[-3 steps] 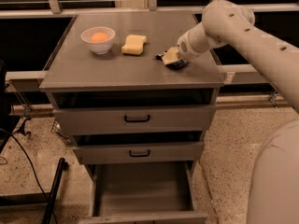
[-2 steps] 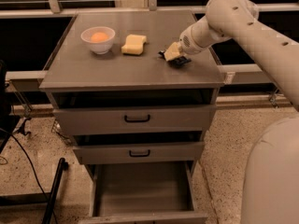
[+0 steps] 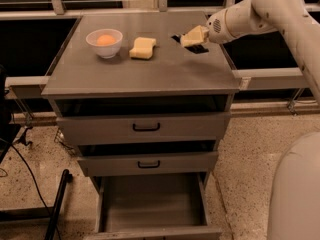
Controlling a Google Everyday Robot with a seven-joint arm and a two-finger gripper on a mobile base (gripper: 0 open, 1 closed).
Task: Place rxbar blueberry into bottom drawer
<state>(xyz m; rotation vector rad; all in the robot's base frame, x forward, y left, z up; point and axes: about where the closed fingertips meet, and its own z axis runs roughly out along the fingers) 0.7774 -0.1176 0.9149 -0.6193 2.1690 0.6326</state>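
Above back right of the tabletop [image 3: 150, 74], directly under the claw [image 3: 193, 36], clamped: rxbar blueberry [image 3: 199, 49], long axis apparently rear-left to front-right, bottom drawer [image 3: 150, 206] open well below.

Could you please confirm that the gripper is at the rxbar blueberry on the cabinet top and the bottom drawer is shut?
Not quite: the camera view shows the bottom drawer pulled open, not shut. The gripper is indeed at the rxbar blueberry, but holding it above the cabinet top.
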